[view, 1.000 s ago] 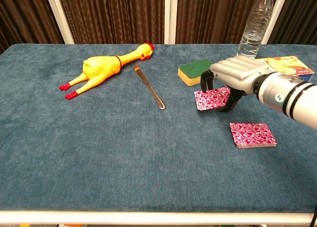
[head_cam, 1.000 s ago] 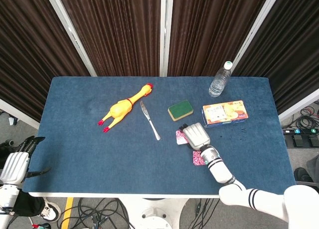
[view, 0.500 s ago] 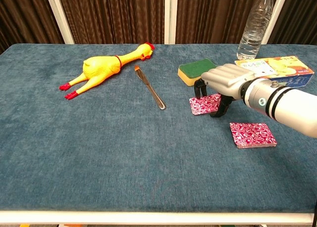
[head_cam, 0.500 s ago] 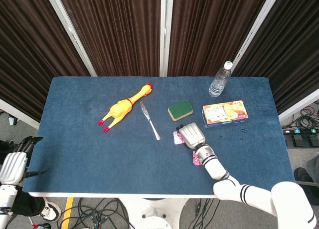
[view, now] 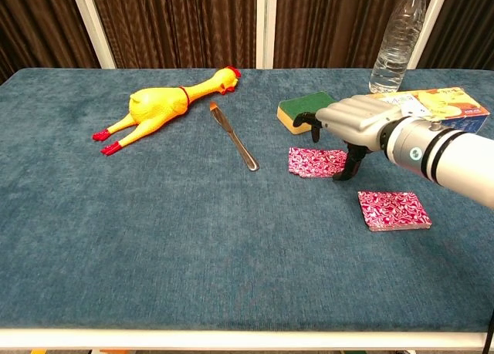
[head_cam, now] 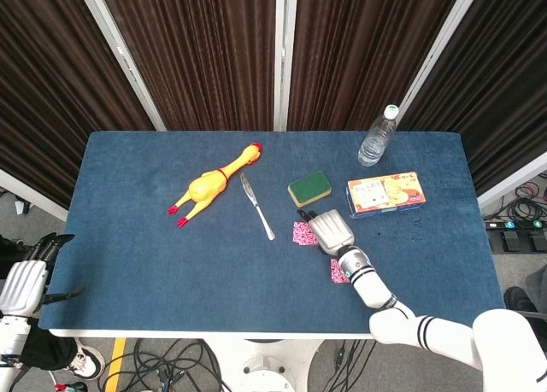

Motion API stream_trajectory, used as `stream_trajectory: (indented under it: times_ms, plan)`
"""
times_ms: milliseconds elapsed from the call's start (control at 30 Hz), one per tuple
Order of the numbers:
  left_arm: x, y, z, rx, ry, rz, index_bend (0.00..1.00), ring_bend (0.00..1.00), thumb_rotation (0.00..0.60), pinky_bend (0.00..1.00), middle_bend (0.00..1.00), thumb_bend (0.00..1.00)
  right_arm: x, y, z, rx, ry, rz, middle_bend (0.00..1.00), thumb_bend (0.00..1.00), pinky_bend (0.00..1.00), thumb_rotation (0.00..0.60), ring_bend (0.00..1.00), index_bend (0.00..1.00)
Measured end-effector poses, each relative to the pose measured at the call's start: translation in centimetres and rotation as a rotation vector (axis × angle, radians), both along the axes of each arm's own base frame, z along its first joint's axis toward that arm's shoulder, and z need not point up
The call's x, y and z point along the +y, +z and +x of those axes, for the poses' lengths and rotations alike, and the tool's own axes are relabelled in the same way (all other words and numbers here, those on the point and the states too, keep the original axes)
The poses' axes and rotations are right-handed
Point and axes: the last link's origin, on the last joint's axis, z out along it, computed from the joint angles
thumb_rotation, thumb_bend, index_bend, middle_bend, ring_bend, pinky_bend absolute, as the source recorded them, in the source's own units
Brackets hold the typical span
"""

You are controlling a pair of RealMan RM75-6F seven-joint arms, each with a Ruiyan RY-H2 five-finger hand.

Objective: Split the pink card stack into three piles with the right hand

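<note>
Right hand (view: 351, 123) sits over the middle-right of the blue tabletop (view: 154, 230), palm down, knuckles toward the green-topped sponge (view: 303, 110). Its fingers (view: 356, 156) curl downward. In the chest view the fingers reach toward the sponge and the dark thumb tip stands at the right edge of a small pile of pink cards (view: 316, 162). That pile lies flat on the cloth, slightly fanned, just in front of the hand. Whether the thumb tip actually touches the cards cannot be told; the pile looks set down rather than lifted. Nothing is seen enclosed in the hand, so it reads as empty with fingers loosely apart.

A second pink card pile (view: 394, 210) lies nearer the front edge, to the right of the first and apart from it, squared and flat. In the head view it is mostly covered by the right forearm, with only a pink corner (head_cam: 338, 272) showing; the first pile (head_cam: 303, 233) shows just left of the hand (head_cam: 332, 232).

Left hand (head_cam: 26, 281) hangs off the left front corner of the tabletop, well apart from everything, fingers spread and holding nothing.

Other items: a yellow rubber chicken (view: 162, 106) lying on its side at left, a table knife (view: 234, 137) beside it, a clear water bottle (view: 397, 39) upright at the back right, and an orange carton (view: 436, 102) lying flat behind the right wrist.
</note>
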Motion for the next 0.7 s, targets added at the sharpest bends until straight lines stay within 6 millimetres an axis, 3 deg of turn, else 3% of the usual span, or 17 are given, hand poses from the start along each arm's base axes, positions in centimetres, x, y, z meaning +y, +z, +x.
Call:
stream_trajectory:
  times_ms: [133, 367, 567, 700]
  plan:
    - [0.0, -0.1, 0.0, 0.001, 0.0, -0.002, 0.16, 0.06, 0.6, 0.18, 0.15, 0.03, 0.6, 1.0, 0.3, -0.019, 0.007, -0.005, 0.29, 0.09, 0.93, 0.6, 0.84, 0.11]
    - [0.0, -0.2, 0.1, 0.004, -0.003, -0.008, 0.16, 0.06, 0.6, 0.18, 0.15, 0.03, 3.0, 3.6, 0.1, -0.025, -0.002, 0.003, 0.35, 0.06, 0.93, 0.6, 0.84, 0.27]
    - [0.0, -0.4, 0.3, 0.006, -0.005, -0.011, 0.16, 0.06, 0.6, 0.18, 0.15, 0.03, 5.3, 6.2, -1.5, 0.045, -0.054, 0.021, 0.33, 0.05, 0.93, 0.6, 0.84, 0.27]
    - [0.0, -0.5, 0.3, 0.008, -0.006, -0.016, 0.16, 0.06, 0.6, 0.18, 0.15, 0.03, 6.3, 6.7, -3.2, 0.081, -0.109, 0.016, 0.3, 0.05, 0.93, 0.6, 0.84, 0.27]
